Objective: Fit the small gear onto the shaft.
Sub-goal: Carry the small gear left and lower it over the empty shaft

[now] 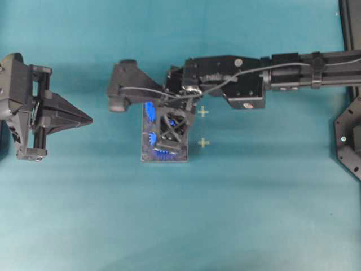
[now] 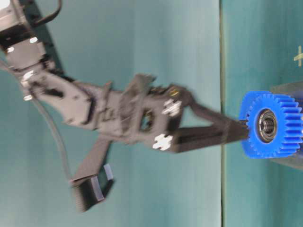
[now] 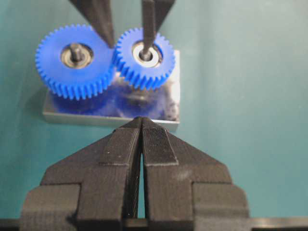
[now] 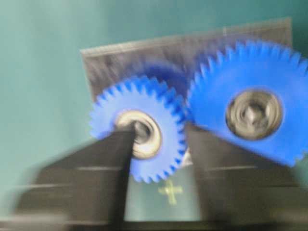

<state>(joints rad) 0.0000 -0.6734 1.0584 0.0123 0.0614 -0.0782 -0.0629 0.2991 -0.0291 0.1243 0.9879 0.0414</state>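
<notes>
A: Where is your right gripper sitting?

B: Its jaws are standing partly apart, one fingertip in the air above the hub of the small gear, the other between both gears. It's not gripping.

A: Risk?

B: You're lifting; that fingertip can't drag it off the shaft. Two gears, one plate.
</notes>
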